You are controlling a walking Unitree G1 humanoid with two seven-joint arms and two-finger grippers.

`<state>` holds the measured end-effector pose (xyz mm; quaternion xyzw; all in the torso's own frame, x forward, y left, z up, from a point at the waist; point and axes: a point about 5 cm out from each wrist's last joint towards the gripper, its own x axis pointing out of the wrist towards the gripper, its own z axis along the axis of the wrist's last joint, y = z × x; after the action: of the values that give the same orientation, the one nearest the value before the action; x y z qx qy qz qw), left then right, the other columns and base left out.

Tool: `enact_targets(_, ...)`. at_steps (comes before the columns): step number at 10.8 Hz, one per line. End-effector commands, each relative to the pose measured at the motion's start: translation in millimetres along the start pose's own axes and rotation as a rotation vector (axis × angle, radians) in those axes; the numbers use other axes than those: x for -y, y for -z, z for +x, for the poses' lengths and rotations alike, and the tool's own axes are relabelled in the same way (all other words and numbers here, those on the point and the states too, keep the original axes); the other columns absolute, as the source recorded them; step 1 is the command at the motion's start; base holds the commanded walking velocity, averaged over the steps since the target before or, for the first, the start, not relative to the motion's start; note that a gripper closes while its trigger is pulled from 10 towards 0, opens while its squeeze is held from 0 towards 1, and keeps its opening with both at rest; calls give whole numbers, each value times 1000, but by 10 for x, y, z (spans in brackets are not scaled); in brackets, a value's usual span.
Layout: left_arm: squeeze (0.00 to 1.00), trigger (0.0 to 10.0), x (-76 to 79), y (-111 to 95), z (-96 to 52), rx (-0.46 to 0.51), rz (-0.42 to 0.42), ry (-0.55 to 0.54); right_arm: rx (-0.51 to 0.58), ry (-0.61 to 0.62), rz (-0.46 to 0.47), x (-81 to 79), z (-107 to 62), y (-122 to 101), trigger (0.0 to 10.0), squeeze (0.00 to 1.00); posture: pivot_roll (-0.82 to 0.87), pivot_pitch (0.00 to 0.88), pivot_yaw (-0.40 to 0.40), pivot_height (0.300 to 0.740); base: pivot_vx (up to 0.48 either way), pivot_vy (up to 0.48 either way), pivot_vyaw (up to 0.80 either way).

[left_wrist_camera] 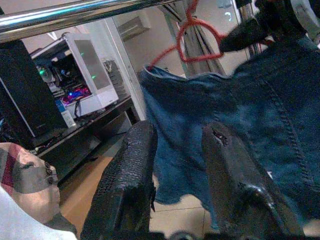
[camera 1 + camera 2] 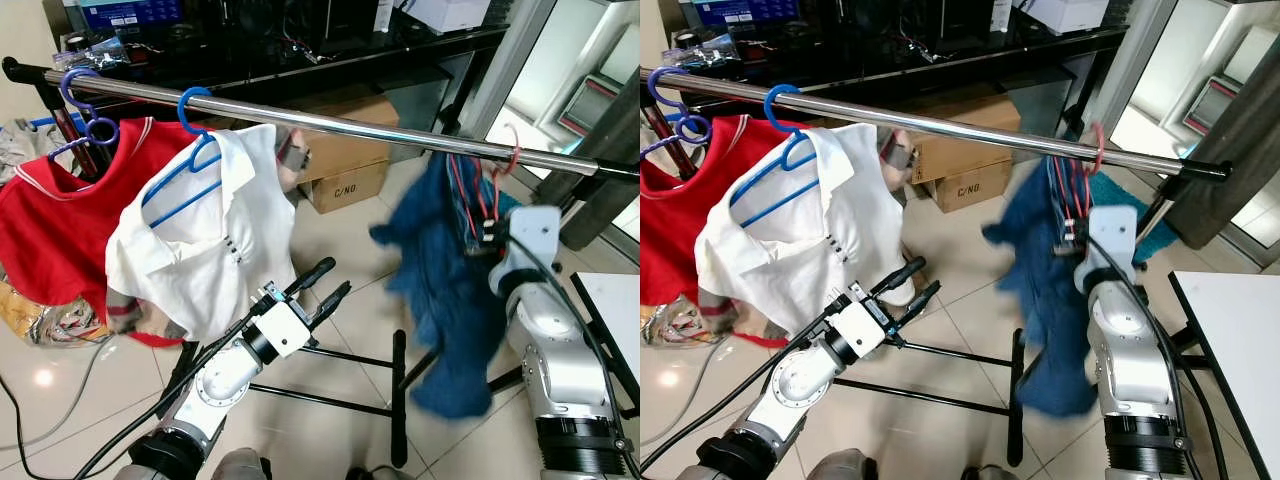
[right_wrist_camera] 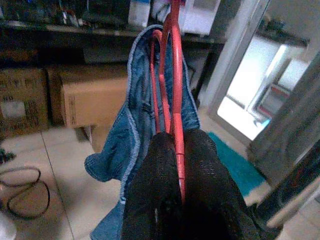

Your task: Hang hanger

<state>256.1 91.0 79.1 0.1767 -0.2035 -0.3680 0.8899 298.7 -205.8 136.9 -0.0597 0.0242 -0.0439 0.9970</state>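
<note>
A red hanger [image 3: 172,75] carries a blue denim garment [image 2: 440,290], which looks blurred. Its hook [image 2: 1097,140] loops over the steel rail [image 2: 350,125] near the right end. My right gripper [image 3: 176,137] is shut on the hanger's red wire just below the hook, in front of the denim [image 2: 1040,290]. My left gripper [image 2: 335,278] stands open and holds nothing. It sits low under the rail, beside the white shirt [image 2: 200,250], with its fingers [image 1: 130,170] pointing toward the denim.
The white shirt hangs on a blue hanger [image 2: 190,110], and a red garment [image 2: 60,210] on a purple hanger hangs further left. Cardboard boxes [image 2: 345,170] sit behind the rack. The rack's black base bars [image 2: 398,390] cross the floor. A white table corner [image 2: 615,300] is at the right.
</note>
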Motion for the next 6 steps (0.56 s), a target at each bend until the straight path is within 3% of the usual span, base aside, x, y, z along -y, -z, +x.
enact_targets(1,0,10000,21,1,15,-2,1,14,66,26,8,70,-2,-128,0,0,195,38,-64,740,0,0,0)
enact_targets(6,0,10000,17,1,8,-4,10,16,132,37,47,100,-49,-201,0,0,190,43,-60,740,0,0,0)
